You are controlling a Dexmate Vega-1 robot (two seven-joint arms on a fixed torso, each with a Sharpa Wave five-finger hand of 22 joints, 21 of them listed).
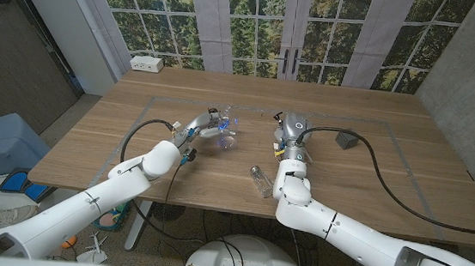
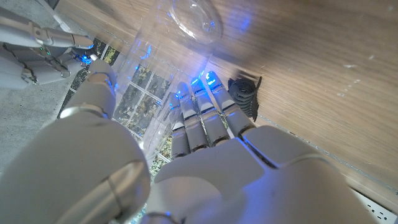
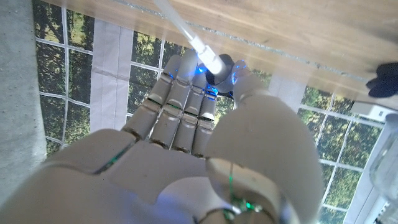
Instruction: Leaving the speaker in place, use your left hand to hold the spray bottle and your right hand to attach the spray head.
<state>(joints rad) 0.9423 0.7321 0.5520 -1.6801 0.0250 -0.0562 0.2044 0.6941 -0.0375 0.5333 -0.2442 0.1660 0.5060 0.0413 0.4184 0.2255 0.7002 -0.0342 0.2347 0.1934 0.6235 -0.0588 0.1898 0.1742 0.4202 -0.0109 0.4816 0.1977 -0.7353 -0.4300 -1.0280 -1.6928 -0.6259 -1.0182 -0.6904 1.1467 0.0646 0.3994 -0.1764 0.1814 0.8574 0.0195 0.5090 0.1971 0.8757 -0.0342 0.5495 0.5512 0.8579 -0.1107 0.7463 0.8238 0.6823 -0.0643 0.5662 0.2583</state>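
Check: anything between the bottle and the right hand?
Bare table in the head view: nothing lies between the bottle and the right hand. A small clear jar lies off that line, nearer the robot.

In the head view the spray bottle (image 1: 223, 132) is clear and blurs into the left hand (image 1: 197, 126), so its outline and the exact grip are hard to tell. In the left wrist view the bottle (image 2: 186, 25) is cut off by the picture's edge and the hand (image 2: 205, 155) covers its lower part. The right hand (image 1: 289, 129) hides the spray head in the head view; in the right wrist view only its tube (image 3: 186, 31) and collar show past the fingers (image 3: 186, 106). The small clear thing (image 1: 260, 181) near the table's (image 1: 370, 196) front edge is a jar.
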